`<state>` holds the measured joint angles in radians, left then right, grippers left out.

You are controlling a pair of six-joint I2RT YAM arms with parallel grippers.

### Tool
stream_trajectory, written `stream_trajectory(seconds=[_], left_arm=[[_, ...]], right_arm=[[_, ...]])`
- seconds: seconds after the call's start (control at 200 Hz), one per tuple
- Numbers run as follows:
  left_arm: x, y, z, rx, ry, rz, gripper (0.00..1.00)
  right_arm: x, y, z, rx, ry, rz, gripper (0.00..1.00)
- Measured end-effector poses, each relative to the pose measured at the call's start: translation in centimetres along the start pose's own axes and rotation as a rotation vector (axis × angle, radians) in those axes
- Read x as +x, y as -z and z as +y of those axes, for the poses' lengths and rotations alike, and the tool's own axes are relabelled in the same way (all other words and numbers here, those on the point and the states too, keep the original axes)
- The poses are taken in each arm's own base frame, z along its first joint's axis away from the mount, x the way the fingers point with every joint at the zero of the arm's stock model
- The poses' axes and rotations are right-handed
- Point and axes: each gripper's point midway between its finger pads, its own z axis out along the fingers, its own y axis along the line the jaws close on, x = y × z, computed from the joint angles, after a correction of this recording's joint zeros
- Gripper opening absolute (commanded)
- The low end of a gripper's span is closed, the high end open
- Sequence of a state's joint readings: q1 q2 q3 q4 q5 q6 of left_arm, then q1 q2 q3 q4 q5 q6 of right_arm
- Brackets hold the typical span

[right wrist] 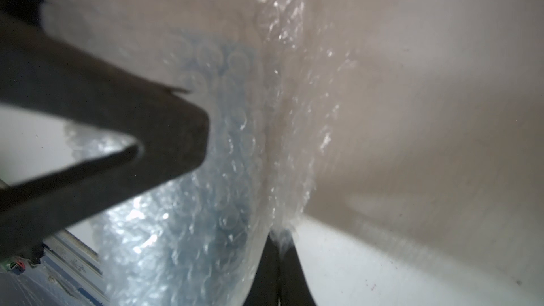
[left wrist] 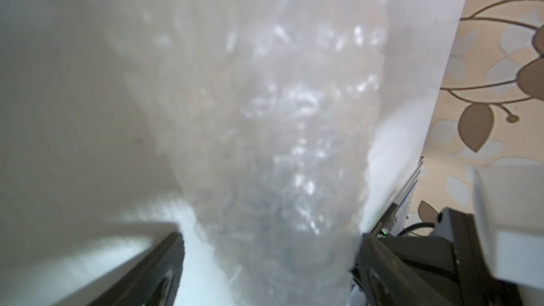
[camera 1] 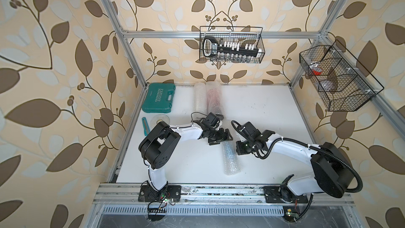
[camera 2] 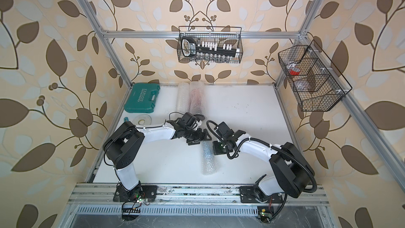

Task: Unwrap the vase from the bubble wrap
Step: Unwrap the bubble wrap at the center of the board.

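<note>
One roll of bubble wrap (camera 1: 231, 161) lies flat near the middle of the white table (camera 1: 263, 110), its long axis running from the front rail toward the back wall. In the right wrist view a bluish form (right wrist: 229, 142) shows through the layers. It is judged to be the vase, and no part of it is bare. The far end of the roll sits between the two grippers.

The right gripper (right wrist: 279, 250) is closed, its jaws pinching a raised ridge of the sheet. The left gripper (camera 1: 221, 138) stands wide. In the left wrist view its fingers (left wrist: 164, 263) flank the roll, with bare table between one finger and the plastic, so it holds nothing.

Step in hand, as judged: re-gripping. The right side anchors the sheet while the left is free to take a new hold. The wrap is not yet opened.

The next move calls for:
1. Finding the loose edge, which cannot be made out here.
2. Closing the left jaws on film only, not on the vase.
3. Drawing the sheet sideways so the layers peel.

At the back wall, side by side, lie a clear roll (camera 1: 200, 97) and a roll with a reddish core (camera 1: 214, 99).
</note>
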<state>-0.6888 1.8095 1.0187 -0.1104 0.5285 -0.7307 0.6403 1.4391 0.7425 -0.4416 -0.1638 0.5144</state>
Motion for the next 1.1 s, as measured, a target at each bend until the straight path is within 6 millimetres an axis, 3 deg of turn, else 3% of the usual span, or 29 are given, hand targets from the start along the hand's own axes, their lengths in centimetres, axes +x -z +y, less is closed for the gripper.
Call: stream_trajectory(seconds=[0.295, 0.395, 0.545, 0.66, 1.1], left_arm=[[2.5, -0.9, -1.3, 0.033, 0.000, 0.072, 0.84], [2.9, -1.2, -1.1, 0.026, 0.013, 0.082, 0.76], [2.9, -1.6, -0.7, 0.023, 0.018, 0.086, 0.53], [2.7, -1.6, -0.8, 0.028, 0.011, 0.078, 0.43], [2.5, -1.5, -0.7, 0.012, -0.056, 0.062, 0.39]], right_arm=[[-0.1, 0.0, 0.0, 0.001, -0.005, -0.006, 0.00], [-0.1, 0.0, 0.0, 0.000, -0.005, -0.006, 0.00], [-0.1, 0.0, 0.1, -0.002, 0.009, -0.004, 0.00], [0.3, 0.0, -0.1, 0.002, 0.035, 0.014, 0.00], [1.2, 0.2, -0.7, 0.035, 0.098, 0.044, 0.00]])
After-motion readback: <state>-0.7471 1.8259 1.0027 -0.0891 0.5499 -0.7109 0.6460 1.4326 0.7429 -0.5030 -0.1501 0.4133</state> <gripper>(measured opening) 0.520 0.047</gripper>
